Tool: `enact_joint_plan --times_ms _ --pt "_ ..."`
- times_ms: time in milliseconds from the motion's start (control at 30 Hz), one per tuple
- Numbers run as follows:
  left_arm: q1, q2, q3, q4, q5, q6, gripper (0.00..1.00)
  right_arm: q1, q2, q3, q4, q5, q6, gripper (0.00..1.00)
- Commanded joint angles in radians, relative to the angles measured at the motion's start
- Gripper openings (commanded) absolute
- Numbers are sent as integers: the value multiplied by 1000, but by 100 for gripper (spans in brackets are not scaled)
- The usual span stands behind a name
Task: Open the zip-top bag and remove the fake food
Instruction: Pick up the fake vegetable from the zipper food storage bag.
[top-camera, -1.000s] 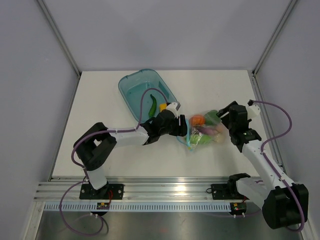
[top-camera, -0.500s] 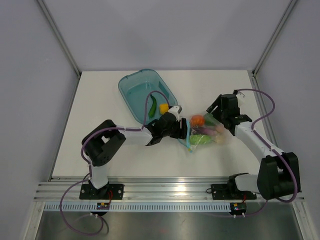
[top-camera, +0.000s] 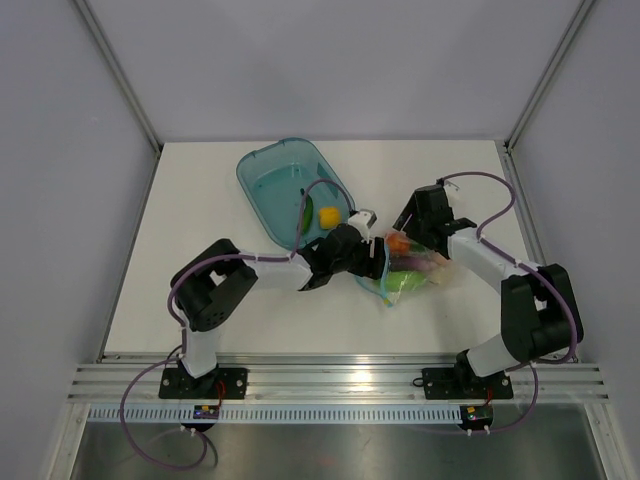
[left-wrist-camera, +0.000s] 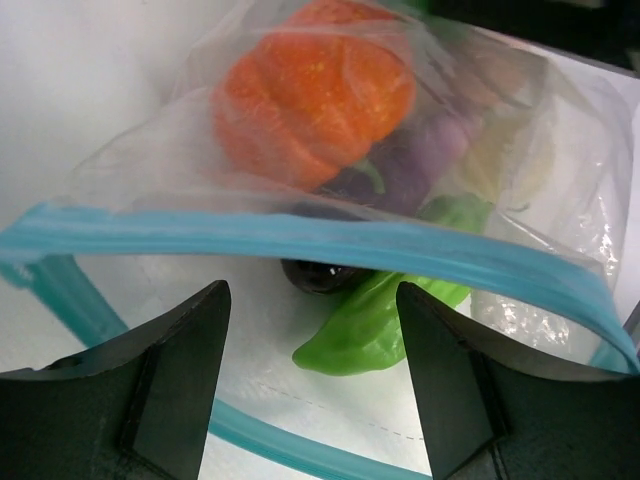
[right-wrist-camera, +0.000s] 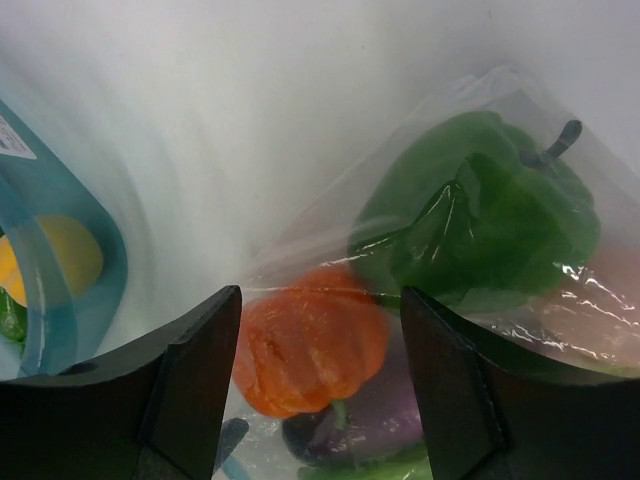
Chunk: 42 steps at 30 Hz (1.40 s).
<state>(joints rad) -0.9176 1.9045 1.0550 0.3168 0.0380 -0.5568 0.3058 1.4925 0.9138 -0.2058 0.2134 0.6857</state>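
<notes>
- The zip-top bag (top-camera: 420, 270) lies on the white worktop (top-camera: 200, 230) between the two claws. Its light blue zip strip (left-wrist-camera: 300, 240) is on the edge that faces the left claw.
- The left claw (left-wrist-camera: 310, 292) sits right at the bag's zip edge with its fingers spread wide. One run of the strip crosses just ahead of the fingertips, and nothing is pinched between them.
- The bag's mouth gapes there. The other run of the strip lies lower on the worktop, well apart from the first.
- The fake food (top-camera: 398, 242) inside shows through the clear plastic. A light green piece (left-wrist-camera: 370, 325) lies closest to the mouth, with the purple eggplant (left-wrist-camera: 405, 175) behind it.
- The orange-red piece (left-wrist-camera: 310, 90) sits deeper in the bag, and the green pepper (right-wrist-camera: 480, 210) is beside it against the bag's far wall.
- The right claw (right-wrist-camera: 320, 295) hangs over the bag's far side, fingers wide and holding nothing. The orange-red piece shows between them, and whether the tips touch the plastic cannot be told.
- Beyond the bag, past its zip edge, stands a teal tub (top-camera: 265, 180), near the bag but not touching it.
- The tub holds a yellow piece (top-camera: 328, 215) and a green cucumber (top-camera: 303, 212), both outside the bag.
</notes>
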Motion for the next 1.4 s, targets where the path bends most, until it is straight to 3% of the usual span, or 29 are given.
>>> enact_joint_plan --times_ms 0,433,567,833,967,1367 --pt "-13 21 36 77 34 46 71 6 26 19 32 -45 -23 72" --pt "-102 22 60 44 14 204 71 7 20 16 0 -28 -48 71" --pt "-106 27 53 38 -35 193 71 6 -57 -4 -38 46 -48 83" --pt "-106 16 53 28 -59 190 71 6 -152 -4 -151 176 -64 87" --pt "-106 5 45 33 -58 193 71 6 -182 -19 -202 191 -43 96" --pt "-135 -19 26 77 -46 262 73 6 -103 -41 -253 179 6 99"
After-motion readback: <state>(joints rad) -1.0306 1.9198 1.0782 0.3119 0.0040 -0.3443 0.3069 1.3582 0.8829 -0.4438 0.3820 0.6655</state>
